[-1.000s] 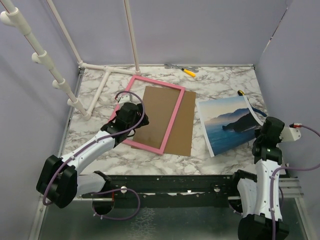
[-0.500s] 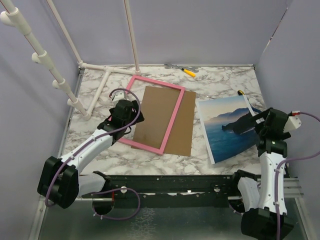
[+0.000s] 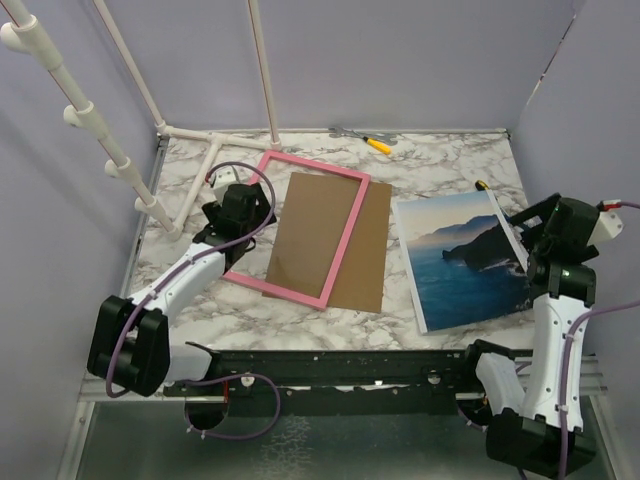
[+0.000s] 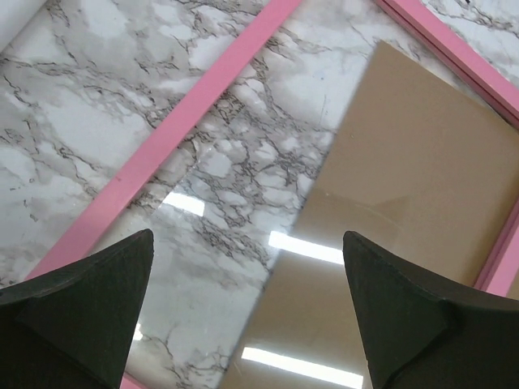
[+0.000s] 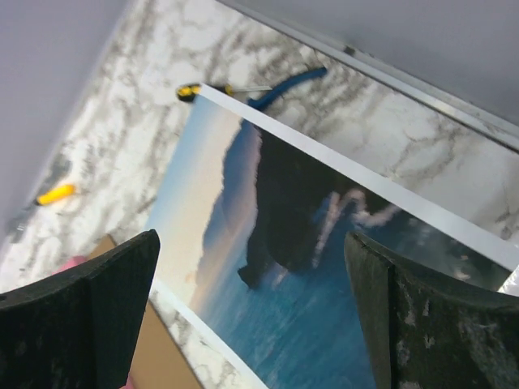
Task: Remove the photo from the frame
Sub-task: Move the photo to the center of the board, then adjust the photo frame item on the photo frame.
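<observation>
From above, we see the thin pink-bordered rectangular frame (image 3: 346,241) lying flat on the white marble-patterned worktop (image 3: 440,165), left of centre. Its long right rail crosses over a loose brown fibreboard back (image 3: 365,255), which juts out past that rail. The rectangular photo (image 3: 465,260) of a blue lake and dark mountains lies flat and face up, well apart from the frame on the right. The left pincer (image 3: 232,210) hangs over the frame's left rail and the right pincer (image 3: 545,225) over the photo's right edge. A yellow-handled tool (image 3: 377,144) lies at the far edge.

In the left wrist view, the left pincer (image 4: 243,324) stands spread wide and holds nothing. Between its black fingers (image 4: 89,308) we see the pink rail (image 4: 170,130), glossy marble and the brown back (image 4: 422,186).

In the right wrist view, the right pincer (image 5: 251,316) also stands wide apart and empty. The photo (image 5: 300,267) lies below it, and a blue-handled tool (image 5: 284,85) shows past the photo's far edge.
</observation>
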`<action>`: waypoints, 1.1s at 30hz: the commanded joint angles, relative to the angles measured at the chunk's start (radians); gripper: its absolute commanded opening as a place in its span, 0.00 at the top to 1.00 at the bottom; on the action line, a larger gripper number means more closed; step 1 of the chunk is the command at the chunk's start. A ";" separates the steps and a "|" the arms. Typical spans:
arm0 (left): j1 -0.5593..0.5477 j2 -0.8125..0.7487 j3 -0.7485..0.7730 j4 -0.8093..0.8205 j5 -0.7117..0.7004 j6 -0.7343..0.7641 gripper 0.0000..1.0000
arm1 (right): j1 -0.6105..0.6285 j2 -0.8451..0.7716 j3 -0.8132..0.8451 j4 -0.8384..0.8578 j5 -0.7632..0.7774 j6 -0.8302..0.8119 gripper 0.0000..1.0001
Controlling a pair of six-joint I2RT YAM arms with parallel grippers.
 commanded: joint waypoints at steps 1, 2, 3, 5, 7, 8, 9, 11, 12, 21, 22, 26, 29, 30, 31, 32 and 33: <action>0.026 0.073 0.048 0.097 -0.042 0.009 0.01 | 0.005 0.025 0.156 -0.044 -0.028 0.023 0.00; 0.029 0.092 0.051 0.119 -0.039 0.011 0.01 | 0.005 0.035 0.178 -0.030 -0.066 0.020 0.00; 0.035 0.110 0.054 0.136 -0.039 0.015 0.01 | 0.005 0.047 0.189 -0.010 -0.115 0.015 0.00; 0.057 0.148 0.062 0.173 -0.032 0.028 0.01 | 0.004 0.085 0.196 0.026 -0.240 0.000 0.00; 0.092 0.185 0.074 0.199 0.003 0.054 0.01 | 0.005 0.139 0.181 0.072 -0.418 -0.022 0.00; 0.112 0.197 0.076 0.218 0.040 0.080 0.01 | 0.005 0.172 0.173 0.095 -0.497 -0.035 0.00; 0.125 0.207 0.076 0.237 0.090 0.114 0.01 | 0.011 0.207 0.158 0.121 -0.573 -0.052 0.00; 0.171 0.331 0.173 0.184 0.241 0.253 0.01 | 0.164 0.333 0.088 0.228 -0.667 -0.072 0.00; 0.180 0.358 0.191 0.180 0.266 0.261 0.01 | 0.199 0.353 0.075 0.248 -0.665 -0.068 0.00; 0.295 0.503 0.292 0.137 0.569 0.318 0.01 | 0.401 0.447 -0.100 0.418 -0.685 -0.047 0.00; 0.296 0.511 0.305 0.131 0.579 0.331 0.01 | 0.422 0.458 -0.119 0.430 -0.684 -0.055 0.00; 0.307 0.528 0.335 0.071 0.597 0.370 0.01 | 0.477 0.512 -0.179 0.484 -0.695 -0.053 0.00; 0.308 0.553 0.351 0.033 0.577 0.389 0.01 | 0.513 0.553 -0.203 0.536 -0.697 -0.037 0.00; 0.308 0.563 0.355 0.027 0.566 0.392 0.01 | 0.525 0.568 -0.204 0.548 -0.692 -0.033 0.00; 0.308 0.573 0.360 0.021 0.553 0.394 0.01 | 0.538 0.587 -0.203 0.560 -0.681 -0.027 0.00; 0.311 0.584 0.363 0.017 0.548 0.388 0.01 | 0.548 0.604 -0.203 0.572 -0.675 -0.022 0.00; 0.313 0.591 0.364 0.017 0.549 0.385 0.01 | 0.556 0.622 -0.201 0.587 -0.674 -0.016 0.00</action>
